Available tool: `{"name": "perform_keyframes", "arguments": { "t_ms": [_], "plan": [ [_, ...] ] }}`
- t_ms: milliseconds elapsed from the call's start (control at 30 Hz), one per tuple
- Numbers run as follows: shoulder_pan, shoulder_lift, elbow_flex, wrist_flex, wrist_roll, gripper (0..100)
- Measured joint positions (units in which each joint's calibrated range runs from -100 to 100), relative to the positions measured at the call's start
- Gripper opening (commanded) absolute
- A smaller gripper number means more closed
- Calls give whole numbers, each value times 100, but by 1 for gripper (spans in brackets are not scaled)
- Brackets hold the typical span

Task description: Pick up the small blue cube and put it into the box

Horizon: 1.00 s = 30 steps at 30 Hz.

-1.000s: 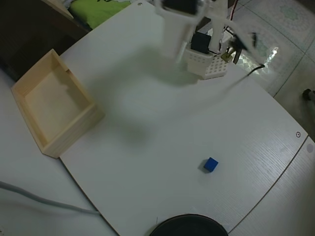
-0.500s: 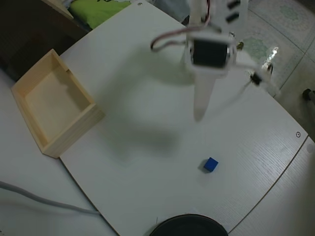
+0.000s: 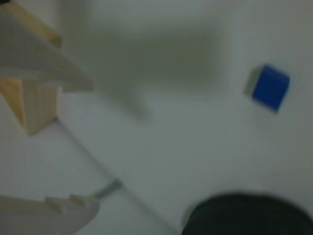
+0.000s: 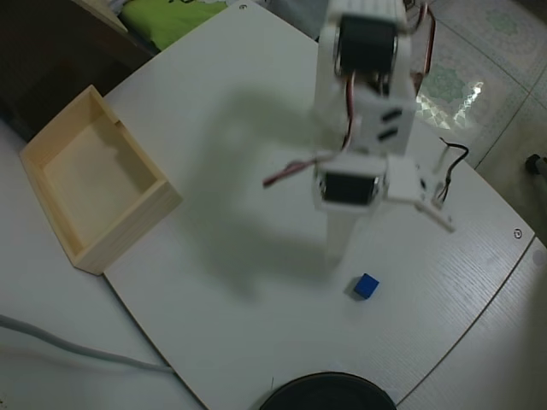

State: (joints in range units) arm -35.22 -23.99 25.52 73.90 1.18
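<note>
Overhead view: small blue cube (image 4: pixel 366 286) lies free on the surface (image 4: pixel 256 111), well apart from the empty box (image 4: pixel 92 181). Gripper (image 4: pixel 335 256) near cube, jaws' spread unclear. Grasp, carry, drop all remain.

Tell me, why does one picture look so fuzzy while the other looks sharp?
The wrist view is blurred throughout: the small blue cube and the box have smeared edges. The overhead view is sharp, with the cube crisp and a soft grey shadow of the arm on the table.

Place: you are probably in a home room.
Evidence: patterned floor tiles (image 4: pixel 491 34), white table (image 4: pixel 214 102), green cloth (image 4: pixel 162 19).
</note>
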Motion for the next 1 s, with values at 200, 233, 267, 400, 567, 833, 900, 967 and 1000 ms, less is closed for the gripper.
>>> {"name": "perform_keyframes", "arguments": {
  "t_ms": [200,233,267,400,567,833,900,967,1000],
  "plan": [
    [-111,1050,-643,196,0,21],
    [-111,1278,-833,273,0,21],
    [-111,1532,-1014,384,0,21],
    [-111,2395,-1747,699,0,21],
    [-214,3030,-2471,1100,-11,21],
    [-538,3301,-2796,1313,-53,21],
    [-870,3352,-2805,1305,58,21],
    [-1216,3428,-2833,1296,105,21],
    [-1334,3453,-2842,1288,132,21]
  ]
}}
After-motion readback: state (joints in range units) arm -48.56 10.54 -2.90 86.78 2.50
